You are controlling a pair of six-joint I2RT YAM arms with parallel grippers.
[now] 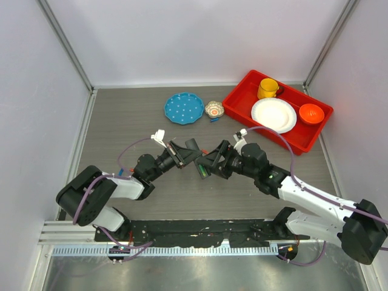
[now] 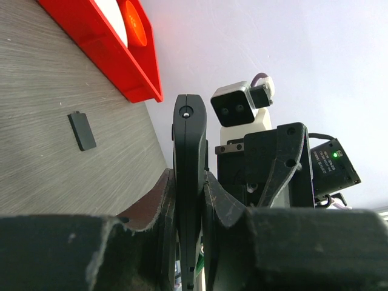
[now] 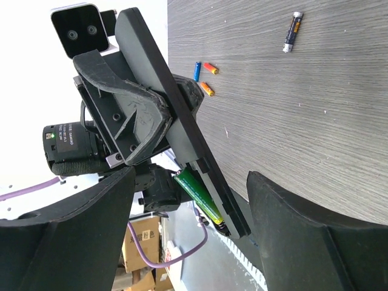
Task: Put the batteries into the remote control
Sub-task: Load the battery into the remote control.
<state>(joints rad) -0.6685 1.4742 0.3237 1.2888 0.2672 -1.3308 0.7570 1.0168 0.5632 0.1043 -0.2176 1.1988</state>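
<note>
My left gripper (image 1: pixel 185 153) (image 2: pixel 190 177) is shut on the remote control (image 2: pixel 189 133), a slim black bar held edge-on above the table. In the right wrist view the remote (image 3: pixel 163 103) runs diagonally, with a green battery (image 3: pixel 197 197) lying in its open compartment at the lower end. That battery shows as a green speck in the top view (image 1: pixel 204 174). My right gripper (image 1: pixel 212 162) (image 3: pixel 191 180) is open, its fingers wide apart on either side of that end of the remote. A second battery (image 3: pixel 291 32), dark with a light tip, lies loose on the table.
A small flat black cover (image 2: pixel 82 130) lies on the table. Small orange and blue sticks (image 3: pixel 203 70) lie nearby. A red tray (image 1: pixel 242 112) at the back right holds a yellow cup, a white plate and an orange bowl. A blue plate (image 1: pixel 183 108) and a small bowl (image 1: pixel 214 109) sit beside it.
</note>
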